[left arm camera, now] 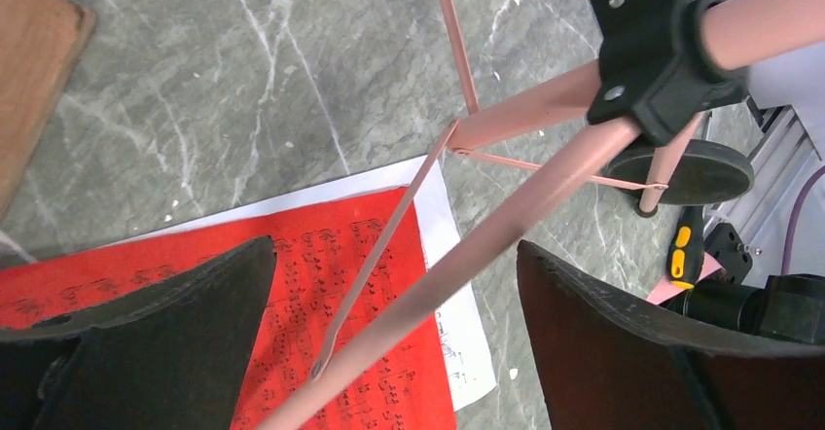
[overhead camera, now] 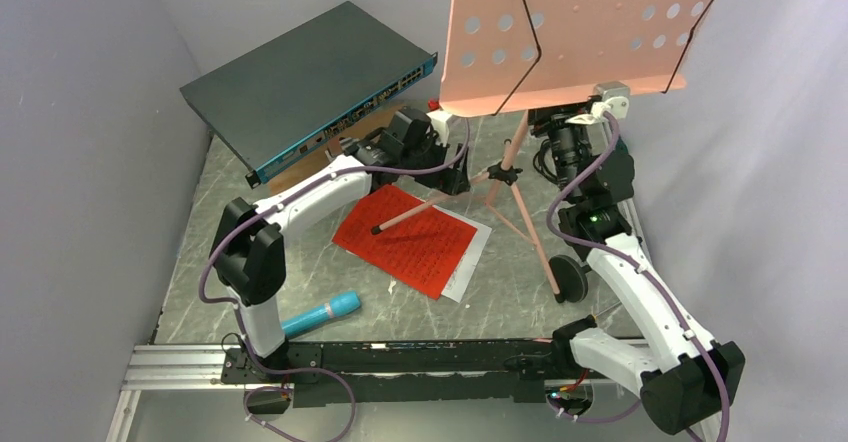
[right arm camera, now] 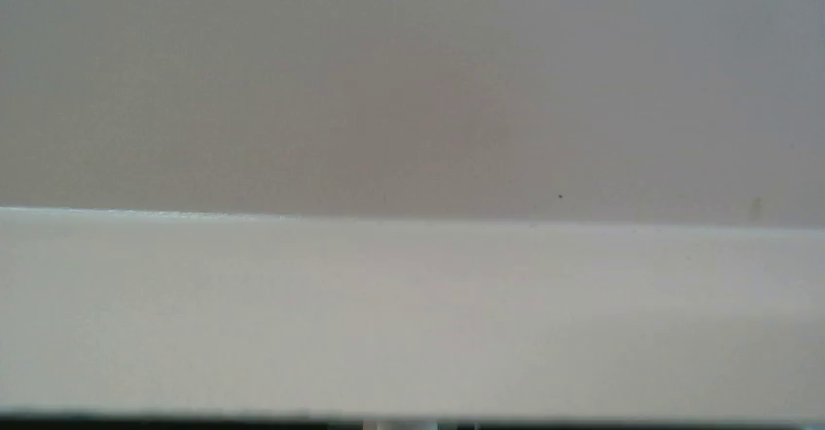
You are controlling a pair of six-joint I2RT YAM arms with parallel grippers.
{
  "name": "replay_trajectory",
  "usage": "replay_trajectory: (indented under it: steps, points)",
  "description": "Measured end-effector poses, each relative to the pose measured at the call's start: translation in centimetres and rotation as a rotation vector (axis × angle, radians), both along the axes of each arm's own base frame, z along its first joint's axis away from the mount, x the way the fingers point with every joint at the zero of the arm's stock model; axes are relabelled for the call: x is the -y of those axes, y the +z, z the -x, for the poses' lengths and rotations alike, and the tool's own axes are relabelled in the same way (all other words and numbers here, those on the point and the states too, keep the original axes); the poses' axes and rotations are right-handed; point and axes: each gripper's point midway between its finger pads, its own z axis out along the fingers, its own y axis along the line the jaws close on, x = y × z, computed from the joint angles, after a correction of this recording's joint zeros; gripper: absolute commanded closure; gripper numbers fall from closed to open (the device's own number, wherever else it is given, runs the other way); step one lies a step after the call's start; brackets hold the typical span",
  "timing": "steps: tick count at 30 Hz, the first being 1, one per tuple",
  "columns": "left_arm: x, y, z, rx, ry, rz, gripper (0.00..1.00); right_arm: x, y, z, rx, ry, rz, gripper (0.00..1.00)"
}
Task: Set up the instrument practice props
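Note:
The salmon-pink music stand stands upright at the back, with its perforated tray (overhead camera: 580, 22) high in the top view and its tripod hub (overhead camera: 503, 175) below. My left gripper (overhead camera: 458, 178) is open, and one tripod leg (left arm camera: 457, 265) runs between its fingers (left arm camera: 195, 333) without touching them. The leg's foot hangs above the red sheet music (overhead camera: 405, 239), which has a white page (left arm camera: 457, 323) under it. The cyan microphone (overhead camera: 322, 314) lies at the near left. The black round mic stand base (overhead camera: 572, 278) sits by the right leg. My right arm (overhead camera: 572, 147) reaches up under the tray, and its fingers are hidden.
A dark grey network switch (overhead camera: 310, 87) lies tilted at the back left, with a wooden board (left arm camera: 34, 80) beside it. A yellow-and-black screwdriver (left arm camera: 684, 255) lies near the mic stand base (left arm camera: 681, 169). Grey walls close in the table. The right wrist view shows only a blank pale surface.

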Motion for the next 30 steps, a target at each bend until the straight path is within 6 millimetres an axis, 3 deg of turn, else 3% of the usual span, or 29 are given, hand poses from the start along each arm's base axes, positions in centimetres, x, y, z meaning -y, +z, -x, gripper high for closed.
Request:
replay_trajectory:
  steps: [4,9,13,16,22,30]
  points:
    - [-1.1,1.8,-0.1,0.028,0.032,0.004,0.01,-0.7,-1.0,-1.1,-0.019,-0.039,0.043,1.00]
    - [-2.9,6.7,0.9,0.115,0.065,0.057,0.01,-2.9,-1.9,-3.0,-0.018,-0.075,0.131,1.00]
    - [-4.1,9.3,2.2,0.160,0.077,0.105,0.01,-2.6,-1.4,-4.3,-0.019,-0.142,0.150,1.00]
    - [-4.6,8.6,2.8,0.148,0.086,0.114,0.00,-1.5,-1.0,-5.7,-0.026,-0.231,0.155,1.00]
    - [-5.3,3.9,3.9,0.043,0.106,0.066,0.01,-0.1,-1.2,-7.8,-0.031,-0.361,0.138,1.00]
    - [-5.0,3.1,4.1,0.016,0.114,0.090,0.09,-0.1,-0.8,-8.4,-0.032,-0.362,0.099,1.00]
